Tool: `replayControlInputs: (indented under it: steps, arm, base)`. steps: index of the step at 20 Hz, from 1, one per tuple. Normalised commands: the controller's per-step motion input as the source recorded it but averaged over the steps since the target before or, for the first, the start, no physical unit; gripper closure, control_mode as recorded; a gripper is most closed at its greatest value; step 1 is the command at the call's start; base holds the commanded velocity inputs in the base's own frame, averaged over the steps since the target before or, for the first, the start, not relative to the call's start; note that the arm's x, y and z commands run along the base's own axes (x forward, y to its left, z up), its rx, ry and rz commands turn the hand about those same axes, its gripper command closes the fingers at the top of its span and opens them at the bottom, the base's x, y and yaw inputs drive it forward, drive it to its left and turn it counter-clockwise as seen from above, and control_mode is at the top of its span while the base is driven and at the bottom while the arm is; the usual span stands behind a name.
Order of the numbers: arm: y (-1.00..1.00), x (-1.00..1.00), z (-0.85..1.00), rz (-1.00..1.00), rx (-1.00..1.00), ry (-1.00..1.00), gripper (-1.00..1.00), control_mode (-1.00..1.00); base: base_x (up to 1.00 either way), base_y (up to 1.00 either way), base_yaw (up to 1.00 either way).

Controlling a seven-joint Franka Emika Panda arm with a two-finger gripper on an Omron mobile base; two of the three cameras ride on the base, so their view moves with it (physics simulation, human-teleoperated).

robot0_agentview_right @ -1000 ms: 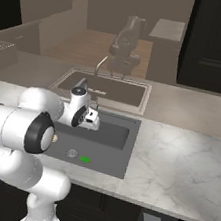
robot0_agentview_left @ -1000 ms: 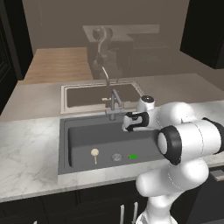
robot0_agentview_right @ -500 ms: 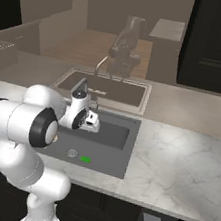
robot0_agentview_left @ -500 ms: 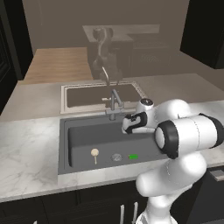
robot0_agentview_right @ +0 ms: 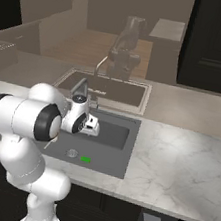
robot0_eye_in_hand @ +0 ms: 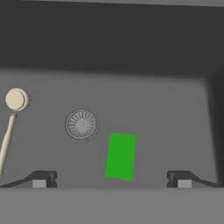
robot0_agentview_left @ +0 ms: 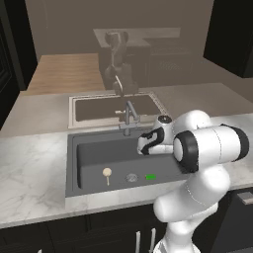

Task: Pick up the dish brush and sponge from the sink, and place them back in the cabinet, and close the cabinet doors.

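The dark grey sink (robot0_agentview_left: 79,148) is set in the marble counter. On its floor lie the dish brush (robot0_agentview_left: 106,173), with a round cream head and a thin stick handle, and the green sponge (robot0_agentview_left: 150,176), with the round drain (robot0_agentview_left: 131,177) between them. My gripper (robot0_agentview_left: 143,147) hangs open above the right half of the basin, pointing down and holding nothing. In the hand view the sponge (robot0_eye_in_hand: 121,156) lies just ahead of the open gripper (robot0_eye_in_hand: 111,180), between the fingertips (robot0_eye_in_hand: 41,179). The brush (robot0_eye_in_hand: 15,99) is far left. A black cabinet (robot0_agentview_right: 219,43) stands at the back right.
The grey faucet (robot0_agentview_left: 128,118) rises at the sink's back rim, close behind my hand. A beige-rimmed mirrored basin (robot0_agentview_left: 74,111) lies behind it. Marble counter (robot0_agentview_right: 185,165) stretches to the right of the sink. Low black base cabinets (robot0_agentview_left: 74,232) run under the counter.
The hand has come down and slightly left toward the basin, with the elbow swinging along. The jaws stayed open, and the brush and sponge have not moved.
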Motion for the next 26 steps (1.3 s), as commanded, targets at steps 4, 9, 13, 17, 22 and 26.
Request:
replayControlInputs:
  steps: [4, 9, 13, 17, 22, 26]
  arm:
    - [0.0, 0.0, -0.21, 0.0, 0.0, 0.0, -1.0, -1.0]
    - [0.0, 0.0, -0.24, 0.0, 0.0, 0.02, -1.0, -1.0]
    - [0.0, 0.0, -0.29, 0.0, 0.0, 0.03, -1.0, -1.0]
    - [-0.02, 0.0, -0.24, 0.0, 0.0, 0.0, -1.0, -1.0]
    - [-0.08, 0.03, -0.15, 0.0, 0.0, 0.0, -1.0, -1.0]
    - [-0.17, 0.01, -0.15, 0.0, 0.0, 0.0, -1.0, -1.0]
  base:
    - [0.0, 0.0, 0.0]
    - [0.0, 0.0, 0.0]
    - [0.0, 0.0, 0.0]
    - [0.0, 0.0, 0.0]
    - [0.0, 0.0, 0.0]
    - [0.0, 0.0, 0.0]
